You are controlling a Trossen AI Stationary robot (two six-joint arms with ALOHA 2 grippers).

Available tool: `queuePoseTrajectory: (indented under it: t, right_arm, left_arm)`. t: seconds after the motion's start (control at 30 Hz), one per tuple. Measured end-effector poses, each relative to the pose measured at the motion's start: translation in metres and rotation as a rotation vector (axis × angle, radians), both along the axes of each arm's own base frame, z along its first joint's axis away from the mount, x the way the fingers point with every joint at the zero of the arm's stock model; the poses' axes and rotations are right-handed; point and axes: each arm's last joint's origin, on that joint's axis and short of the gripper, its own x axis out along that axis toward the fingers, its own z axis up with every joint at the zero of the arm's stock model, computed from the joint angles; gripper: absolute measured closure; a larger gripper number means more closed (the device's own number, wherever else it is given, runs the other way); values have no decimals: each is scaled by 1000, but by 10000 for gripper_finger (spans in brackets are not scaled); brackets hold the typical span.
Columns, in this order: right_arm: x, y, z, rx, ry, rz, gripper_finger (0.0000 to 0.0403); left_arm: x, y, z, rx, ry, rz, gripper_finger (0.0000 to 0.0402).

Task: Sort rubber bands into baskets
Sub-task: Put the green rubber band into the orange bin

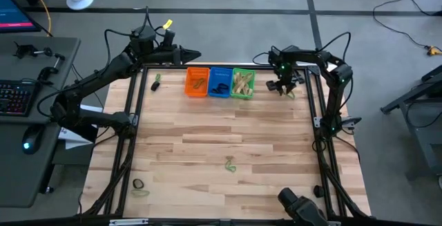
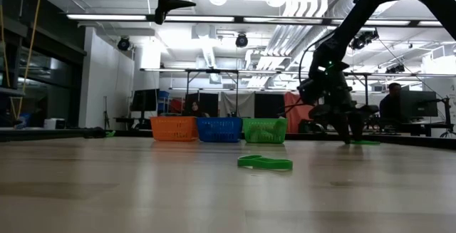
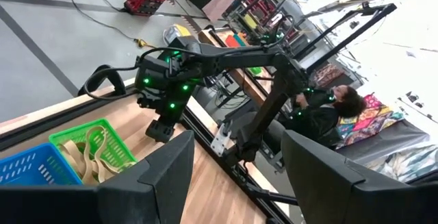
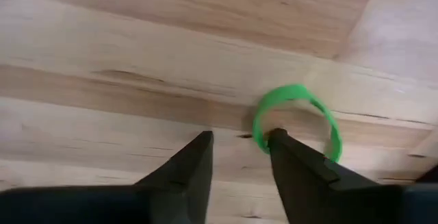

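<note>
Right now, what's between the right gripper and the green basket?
Nothing: bare table separates the right gripper from the green basket, clearest in the high view.

The right arm bends down, and its dark two-finger right gripper (image 4: 238, 140) has tips low with a gap. The left gripper (image 3: 236, 166) hangs high, fingers wide.
</note>
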Motion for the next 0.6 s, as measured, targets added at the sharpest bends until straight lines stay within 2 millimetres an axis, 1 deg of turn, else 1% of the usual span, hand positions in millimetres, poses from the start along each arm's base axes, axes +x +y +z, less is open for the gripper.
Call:
queuePoseTrajectory:
  t: [0.07, 0.17, 0.2, 0.27, 0.33, 0.37, 0.47, 0.53, 0.6]
  right_arm:
    - [2, 1, 0, -3, -5, 24, 305]
    - [7, 4, -1, -16, 5, 70, 379]
    - [8, 5, 0, -24, 8, 93, 390]
    - [10, 6, 6, -54, 15, 131, 389]
    - [13, 7, 15, -103, 31, 168, 397]
    - [14, 5, 24, -151, 31, 182, 400]
    - [18, 4, 62, -267, -52, 178, 401]
    - [23, 6, 79, -314, -140, 174, 402]
    - [33, 7, 96, -369, -271, 162, 403]
  left_arm:
    - [0, 0, 0, -2, -1, 0, 188]
    - [0, 0, 0, -3, -1, -3, 188]
    - [0, 0, 0, -4, -2, -11, 188]
    - [-3, -1, 2, -3, -13, -47, 188]
    - [-10, -3, 8, 17, -38, -93, 188]
    - [-15, -5, 12, 36, -51, -104, 188]
    - [-33, -9, 25, 119, -84, -86, 188]
    - [-46, -14, 33, 179, -103, -59, 188]
    - [-58, -19, 41, 243, -116, -37, 188]
